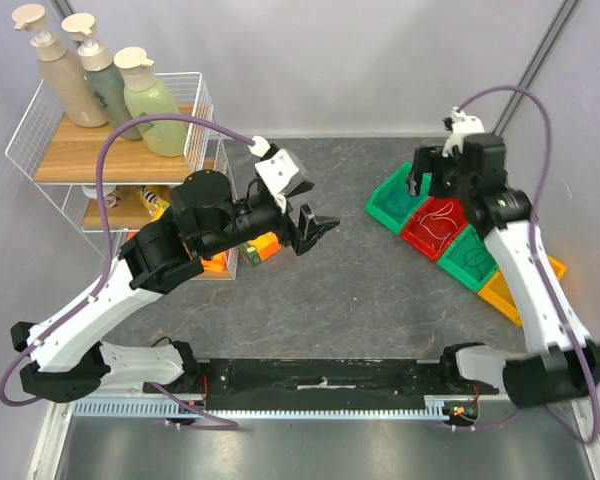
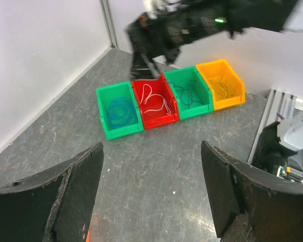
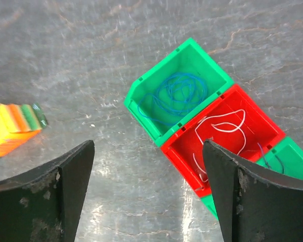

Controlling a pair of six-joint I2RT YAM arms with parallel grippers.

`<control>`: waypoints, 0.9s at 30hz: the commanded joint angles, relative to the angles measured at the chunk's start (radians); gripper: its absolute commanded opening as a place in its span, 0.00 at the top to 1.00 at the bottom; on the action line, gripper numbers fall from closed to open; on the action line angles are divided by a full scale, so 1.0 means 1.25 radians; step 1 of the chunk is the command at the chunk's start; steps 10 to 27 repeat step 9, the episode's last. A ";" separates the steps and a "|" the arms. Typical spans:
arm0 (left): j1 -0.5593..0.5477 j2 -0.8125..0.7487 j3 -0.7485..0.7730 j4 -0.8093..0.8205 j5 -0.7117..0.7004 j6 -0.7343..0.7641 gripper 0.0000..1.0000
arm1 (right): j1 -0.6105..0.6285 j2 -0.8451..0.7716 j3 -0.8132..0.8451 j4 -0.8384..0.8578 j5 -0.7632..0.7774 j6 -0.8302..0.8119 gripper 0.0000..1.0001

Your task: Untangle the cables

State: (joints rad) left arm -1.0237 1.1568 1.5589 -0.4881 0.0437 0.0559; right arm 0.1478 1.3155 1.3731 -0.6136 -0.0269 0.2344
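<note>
Over in the bins [image 2: 122, 130], cables [image 2: 118, 108] lie one apiece, seemingly untangled; left end effector [image 2: 151, 147] and right end effector [image 3: 147, 146] spread, empty.

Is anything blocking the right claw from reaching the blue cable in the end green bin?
Nothing visible does. The right claw is open above the bins. The blue cable lies uncovered in the open-topped green bin, and the wrist view shows no object between them.
</note>
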 commanded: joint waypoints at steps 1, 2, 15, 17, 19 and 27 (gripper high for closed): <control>-0.003 -0.015 0.021 0.093 -0.073 0.020 0.15 | -0.002 -0.216 -0.103 0.152 0.037 0.001 0.02; -0.004 -0.023 0.011 0.112 -0.080 0.023 0.14 | -0.002 -0.250 -0.120 0.167 0.056 0.004 0.02; -0.004 -0.103 -0.091 0.277 -0.073 0.035 0.07 | -0.002 -0.369 -0.123 0.189 0.081 0.016 0.02; -0.004 -0.103 -0.091 0.277 -0.073 0.035 0.07 | -0.002 -0.369 -0.123 0.189 0.081 0.016 0.02; -0.004 -0.103 -0.091 0.277 -0.073 0.035 0.07 | -0.002 -0.369 -0.123 0.189 0.081 0.016 0.02; -0.004 -0.103 -0.091 0.277 -0.073 0.035 0.07 | -0.002 -0.369 -0.123 0.189 0.081 0.016 0.02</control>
